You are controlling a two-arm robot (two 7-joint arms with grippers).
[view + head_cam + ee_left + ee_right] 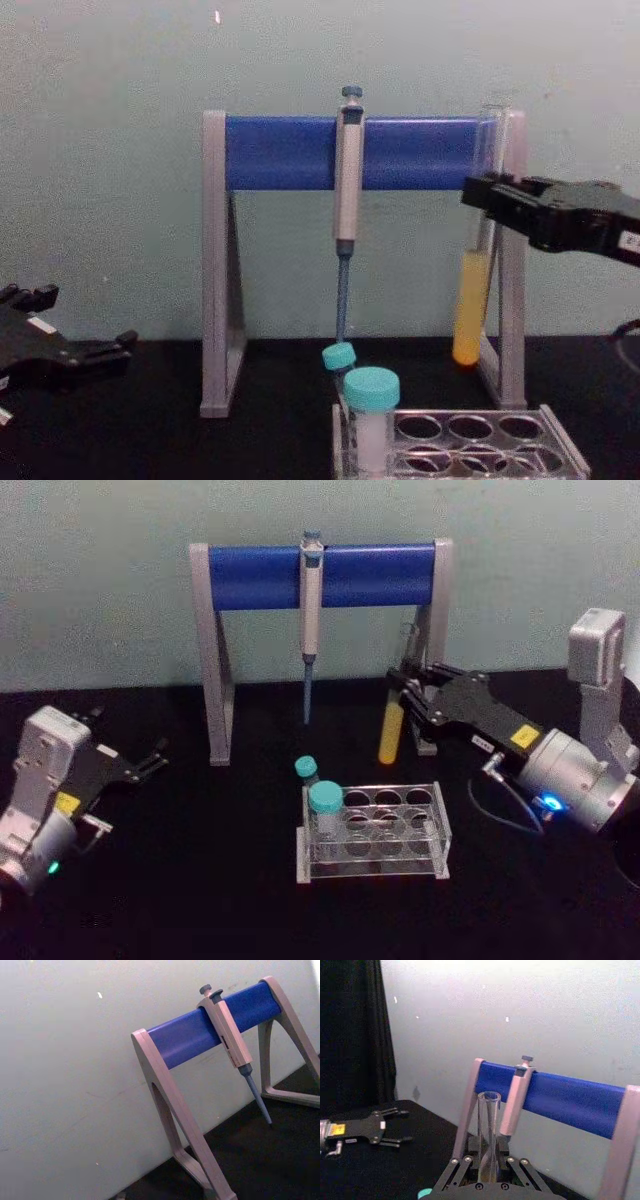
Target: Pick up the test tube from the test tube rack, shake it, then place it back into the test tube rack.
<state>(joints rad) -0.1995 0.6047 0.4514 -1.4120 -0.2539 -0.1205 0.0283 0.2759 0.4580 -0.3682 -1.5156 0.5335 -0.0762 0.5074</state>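
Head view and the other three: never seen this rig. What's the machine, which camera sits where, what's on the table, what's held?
It is a two-armed robot; each arm ends in a hand. One picture looks down from its head, one forward from its chest, one from each wrist. On the black table stands a clear test tube rack holding a teal-capped vial, a small teal-capped tube at its back left corner. Behind is a grey-and-blue stand with a pipette hanging on it. The right hand is shut on the test tube, upright with yellow liquid, held in the air clear of the rack. The left hand is open at the left, holding nothing.
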